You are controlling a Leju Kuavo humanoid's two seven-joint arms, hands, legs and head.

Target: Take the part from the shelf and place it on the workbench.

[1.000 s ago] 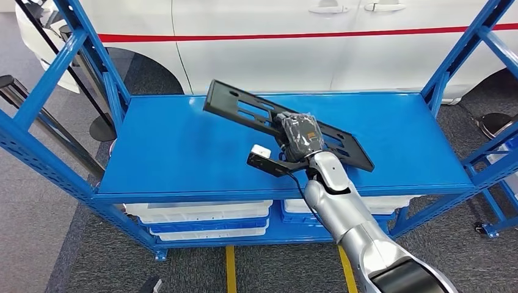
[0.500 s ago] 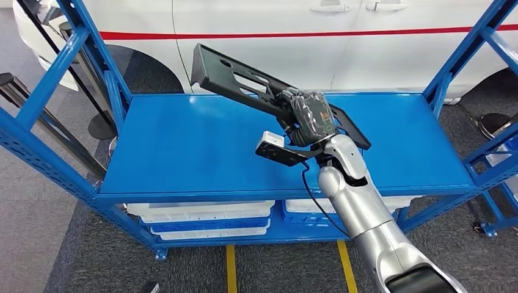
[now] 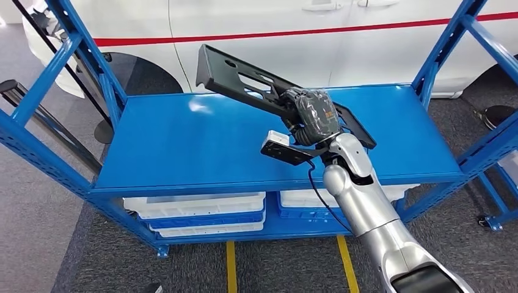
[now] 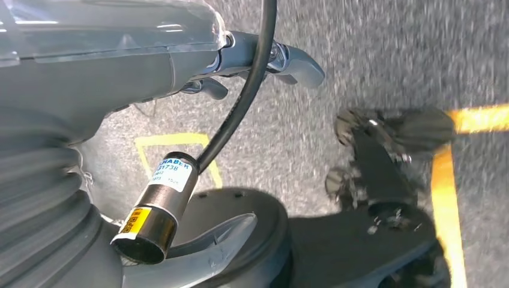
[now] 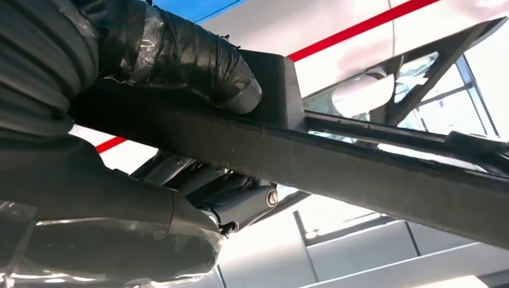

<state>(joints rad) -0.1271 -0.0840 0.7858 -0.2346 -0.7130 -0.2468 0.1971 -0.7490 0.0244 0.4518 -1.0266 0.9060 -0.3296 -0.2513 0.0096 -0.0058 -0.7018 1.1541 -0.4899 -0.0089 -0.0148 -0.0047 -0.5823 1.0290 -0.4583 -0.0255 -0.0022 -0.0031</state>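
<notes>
Nearest in the head view, the silver right arm (image 3: 372,226) rises from the lower right edge over dark carpet marked with two yellow floor lines (image 3: 230,266). Under the blue shelf (image 3: 183,152), on its lower level, white and blue bins (image 3: 195,204) sit stacked in two piles side by side.

Above the shelf's top deck, toward its right half, the right hand (image 3: 311,116) — wrapped in dark tape — is clamped on the part (image 3: 244,79), a long flat black panel with slotted cutouts. The part is held clear of the blue deck, tilted, its left end raised toward the far left and its right end lower, past the hand on the far right. A small black camera block with a white end (image 3: 276,145) juts from the wrist on the near left side of the hand, with a black cable looping down to the forearm.

In the right wrist view the right hand's thumb (image 5: 198,66) presses on one face of the part (image 5: 360,168) while darker fingers (image 5: 234,201) curl against the other face — a firm grasp across the panel's edge.

The left wrist view shows the left hand (image 4: 264,60) hanging over grey carpet, its fingers loosely apart with nothing between them.

Beyond the shelf stands a white car (image 3: 305,43) with a red stripe along its side, its dark wheel arch at the far left.
</notes>
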